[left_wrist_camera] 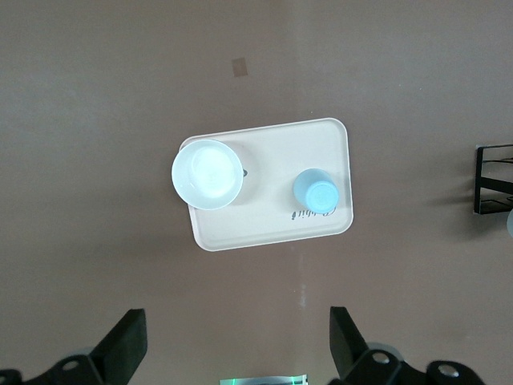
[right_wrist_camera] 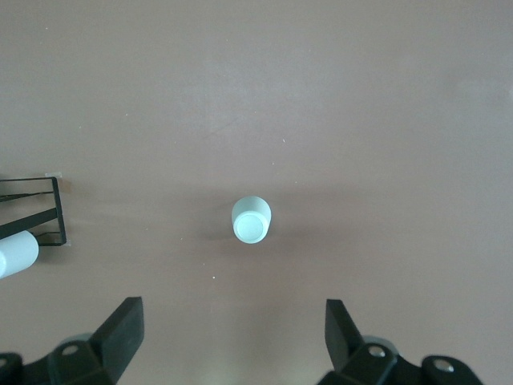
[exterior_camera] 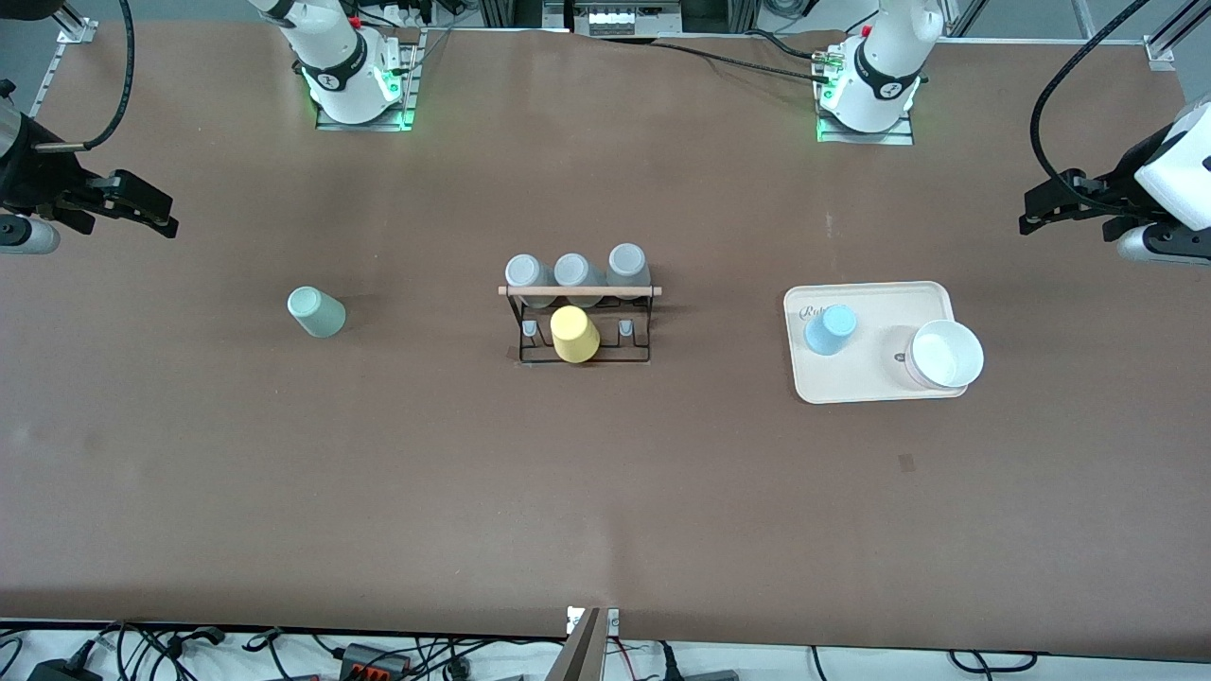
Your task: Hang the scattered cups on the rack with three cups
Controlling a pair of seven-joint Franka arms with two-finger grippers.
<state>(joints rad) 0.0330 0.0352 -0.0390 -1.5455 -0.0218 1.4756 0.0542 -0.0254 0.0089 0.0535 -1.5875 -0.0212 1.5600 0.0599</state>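
The mint-green cup (exterior_camera: 317,312) stands upside down on the table toward the right arm's end; it also shows in the right wrist view (right_wrist_camera: 252,220). The light blue cup (exterior_camera: 831,329) stands upside down on the cream tray (exterior_camera: 880,390); it also shows in the left wrist view (left_wrist_camera: 314,192). The black wire rack (exterior_camera: 579,352) with its wooden rod (exterior_camera: 579,290) stands mid-table. My right gripper (exterior_camera: 163,216) is open and empty, up over the table's right-arm end (right_wrist_camera: 232,337). My left gripper (exterior_camera: 1033,213) is open and empty, up near the tray (left_wrist_camera: 238,345).
Three grey cups (exterior_camera: 573,272) and a yellow cup (exterior_camera: 574,334) sit on the rack. A white bowl (exterior_camera: 946,355) sits on the tray beside the blue cup, also in the left wrist view (left_wrist_camera: 207,173).
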